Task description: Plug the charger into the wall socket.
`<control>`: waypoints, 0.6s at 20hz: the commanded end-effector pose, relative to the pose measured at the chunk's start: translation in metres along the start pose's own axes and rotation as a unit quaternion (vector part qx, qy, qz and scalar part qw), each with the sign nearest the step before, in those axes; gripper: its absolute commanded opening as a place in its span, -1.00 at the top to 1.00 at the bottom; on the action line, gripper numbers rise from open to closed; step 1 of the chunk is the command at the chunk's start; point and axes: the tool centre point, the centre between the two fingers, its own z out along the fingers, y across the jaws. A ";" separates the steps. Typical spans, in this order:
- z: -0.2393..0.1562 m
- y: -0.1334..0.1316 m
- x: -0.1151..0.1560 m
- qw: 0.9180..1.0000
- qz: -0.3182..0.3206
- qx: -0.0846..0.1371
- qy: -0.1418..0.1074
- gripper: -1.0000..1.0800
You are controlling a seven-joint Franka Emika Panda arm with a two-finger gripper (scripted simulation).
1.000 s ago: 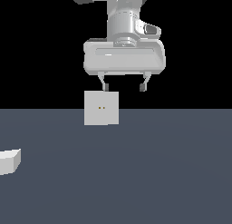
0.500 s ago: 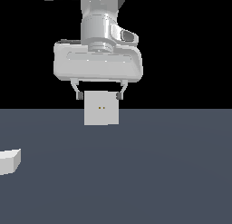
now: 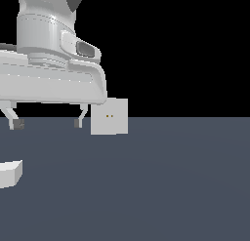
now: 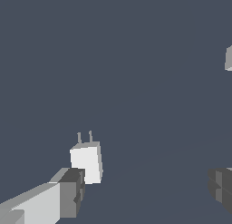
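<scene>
1. Hanging above the dark desk (image 3: 176, 186) with nothing between its fingers, the pincer (image 3: 48, 123) is spread wide; in the exterior view its two dark fingertips (image 3: 17, 124) sit far apart, toward that view's left, clear of the surface.

2. Lying flat on the desk at the exterior view's left edge, the charger (image 3: 10, 173) is only partly in frame there; it rests nearer the camera than the pincer and lower, not yet touched.

3. Seen from the wrist view, the charger (image 4: 86, 162) shows as a small off-white block with two thin prongs at one end; its long axis runs from the body out through those prongs; one finger pad (image 4: 71, 191) looks close beside it, though whether they touch I cannot tell; the other pad (image 4: 222, 187) stands well apart, so the block is off to one side rather than centred in the gap.

4. Standing upright at the far edge of the desk, the wall socket (image 3: 110, 116) shows its two small holes; it lies just beside the pincer on the exterior view's right.

5. Judging from this, the coming move turns on shifting sideways to centre the block, then descending.
</scene>
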 end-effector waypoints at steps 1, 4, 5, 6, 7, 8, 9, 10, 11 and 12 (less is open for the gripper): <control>0.008 -0.020 -0.006 1.000 -0.022 0.001 0.005 -0.92; 0.015 -0.038 -0.011 0.999 -0.041 0.002 0.008 -0.92; 0.017 -0.042 -0.013 0.999 -0.046 0.002 0.009 -0.92; 0.019 -0.046 -0.014 0.999 -0.050 0.002 0.010 -0.92; 0.020 -0.049 -0.015 0.999 -0.053 0.002 0.010 -0.92; 0.022 -0.052 -0.016 0.998 -0.056 0.002 0.011 -0.92; 0.022 -0.053 -0.016 0.998 -0.058 0.002 0.011 -0.92; 0.023 -0.055 -0.017 0.998 -0.059 0.002 0.012 -0.92; 0.024 -0.055 -0.017 0.998 -0.060 0.002 0.012 -0.92; 0.024 -0.055 -0.017 0.998 -0.060 0.001 0.012 -0.92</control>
